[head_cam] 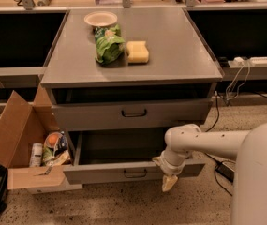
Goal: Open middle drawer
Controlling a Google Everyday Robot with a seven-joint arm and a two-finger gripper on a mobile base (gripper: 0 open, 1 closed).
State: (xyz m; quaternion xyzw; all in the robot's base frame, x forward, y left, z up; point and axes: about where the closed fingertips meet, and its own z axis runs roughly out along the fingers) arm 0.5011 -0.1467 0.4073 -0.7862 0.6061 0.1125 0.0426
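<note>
**Camera view.** The gripper hangs pointing down, just in front of the middle drawer. It is beside the drawer's handle, on the side away from the cardboard box. It is at least partly open; whether it is closing cannot be determined.

The drawer stands well drawn out. Judgement: any remaining pull should run straight along the runners, without skew. The drawer front's long axis lies across the cabinet, and the front faces the camera.
</note>
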